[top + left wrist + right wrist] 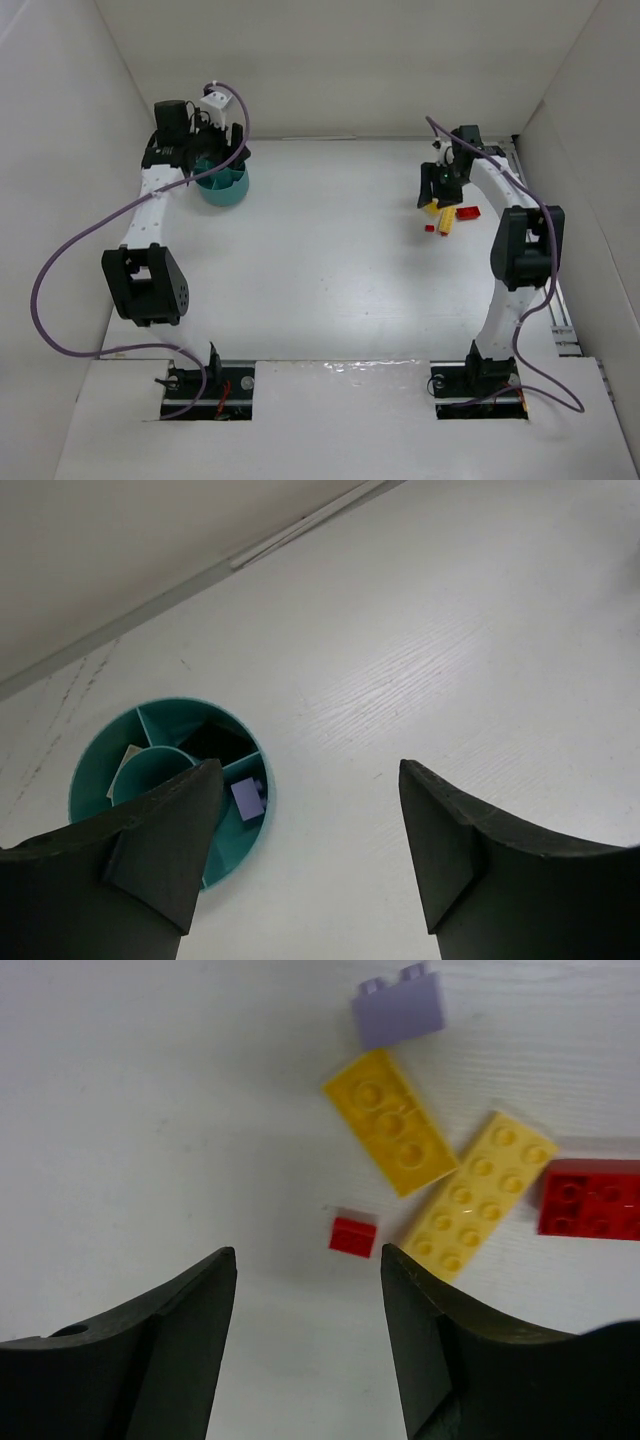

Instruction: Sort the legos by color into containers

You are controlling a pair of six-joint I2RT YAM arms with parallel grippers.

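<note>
Top camera: the left claw (218,158) hangs right over the teal bowl (228,190) at the far left of the surface (330,270), and the right claw (440,190) sits over the loose bricks (450,215) far right, so I'd guess one's dropping and one's picking. Left wrist: the claw is spread with nothing in it, and a purple brick (247,799) lies in one compartment below. Right wrist: that claw is apart and empty too, with the small red brick (352,1236) just ahead of the gap, beside the yellow bricks (392,1120). Probably the next grab.

A white table (330,250) sits enclosed by plain white walls (350,60) on three sides.
</note>
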